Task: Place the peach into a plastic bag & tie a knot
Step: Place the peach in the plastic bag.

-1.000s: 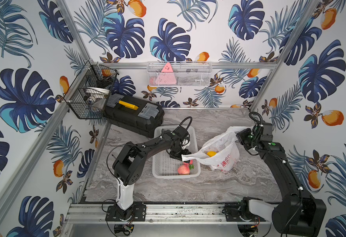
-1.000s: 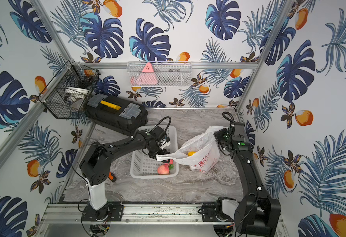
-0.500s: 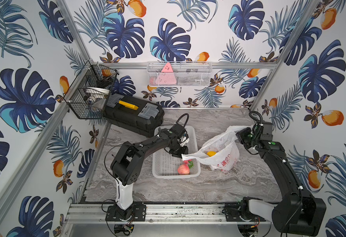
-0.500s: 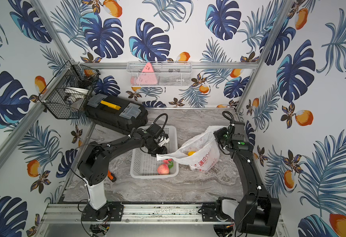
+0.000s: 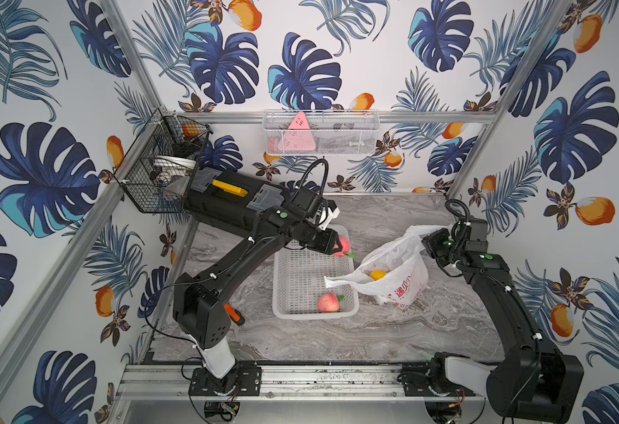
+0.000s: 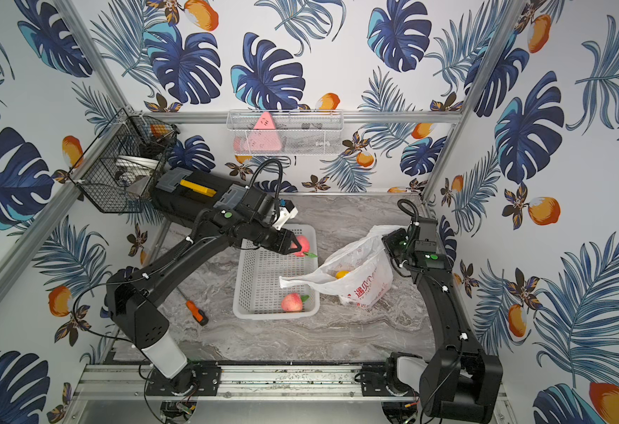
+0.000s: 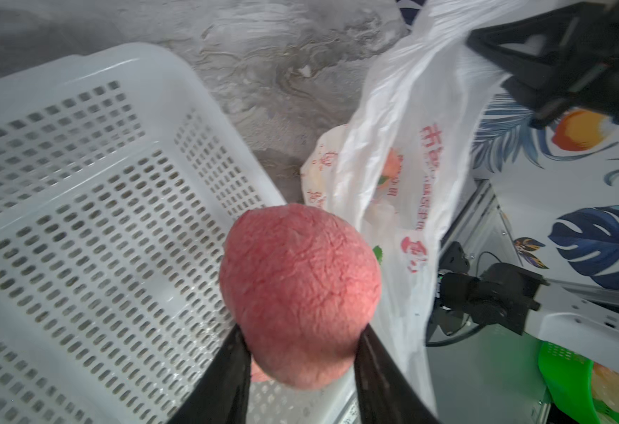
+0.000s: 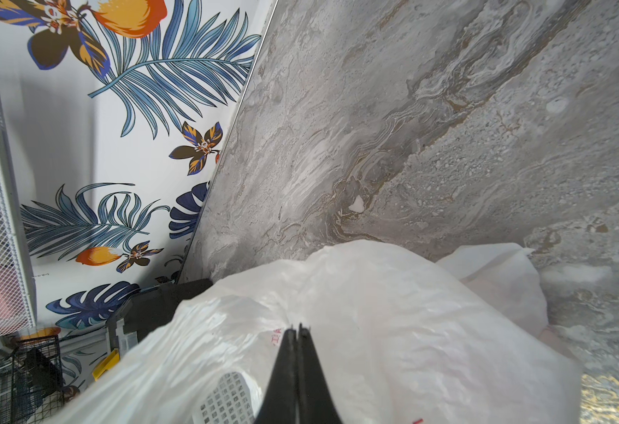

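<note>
1. State: left gripper (image 7: 300, 343) is clamped on the peach (image 5: 343, 243), held in the air over the far corner of the white basket (image 5: 315, 315), just beside the plastic bag (image 5: 399, 271). The peach is not in the bag yet.
2. Right gripper (image 8: 296, 330) is pinched fully together on the bag's film, holding 1 side of the rim up. The bag body sits on the table (image 5: 337, 337).
3. Risk: in the left wrist view the fingers hold only 1 end of the peach. With a round skin and a small contact, a quick swing could pop it out, likely into the basket or onto the table.
4. Risk: the mouth is held on 1 side only. The loose handle (image 5: 341, 282) droops over the basket edge, so the opening looks shallow. A low approach could shove the film shut, or the peach could land on top of it.
5. Risk: a drop from height puts load on thin film in a 2-finger pinch. It could slip free or tear.
6. Risk: an orange fruit (image 5: 377, 274) already sits inside, so the peach may bounce off it and roll back out.
7. A second peach (image 5: 328, 303) lies in the basket, right by the drooping handle. It could foul the handle pickup for the knot. No knot exists yet.
</note>
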You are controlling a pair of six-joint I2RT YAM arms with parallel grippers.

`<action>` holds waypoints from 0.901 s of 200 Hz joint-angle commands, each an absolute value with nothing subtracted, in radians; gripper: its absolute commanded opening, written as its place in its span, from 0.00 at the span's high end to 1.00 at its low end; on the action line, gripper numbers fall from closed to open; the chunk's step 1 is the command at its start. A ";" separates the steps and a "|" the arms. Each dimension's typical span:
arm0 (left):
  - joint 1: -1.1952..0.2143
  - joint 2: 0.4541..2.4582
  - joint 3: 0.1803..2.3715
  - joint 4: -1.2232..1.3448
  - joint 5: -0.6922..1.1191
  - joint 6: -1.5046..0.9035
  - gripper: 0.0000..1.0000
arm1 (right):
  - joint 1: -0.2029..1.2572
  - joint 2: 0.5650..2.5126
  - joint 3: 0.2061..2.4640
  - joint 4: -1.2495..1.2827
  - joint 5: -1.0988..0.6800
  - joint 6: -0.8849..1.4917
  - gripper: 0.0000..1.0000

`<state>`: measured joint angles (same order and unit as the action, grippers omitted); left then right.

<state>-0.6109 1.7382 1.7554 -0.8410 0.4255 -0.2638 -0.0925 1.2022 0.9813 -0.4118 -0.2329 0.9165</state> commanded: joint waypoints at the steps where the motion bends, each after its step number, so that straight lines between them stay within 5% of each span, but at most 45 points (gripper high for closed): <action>1: -0.683 1.801 1.849 -0.838 0.468 -0.286 0.56 | -0.091 1.204 0.983 -0.392 -0.232 0.924 1.00; 69: -0.784 2.072 2.056 -0.879 0.472 -0.242 0.55 | -0.091 1.190 1.000 -0.420 -0.222 0.912 1.00; 94: -0.795 2.098 2.079 -0.901 0.437 -0.234 0.40 | -0.091 1.189 0.994 -0.411 -0.228 0.916 1.00; 130: -0.792 2.062 2.080 -0.920 0.394 -0.212 0.29 | -0.091 1.188 0.996 -0.416 -0.212 0.912 1.00; 180: -0.721 1.864 1.935 -0.945 0.318 -0.226 0.28 | -0.091 1.186 0.998 -0.408 -0.219 0.914 1.00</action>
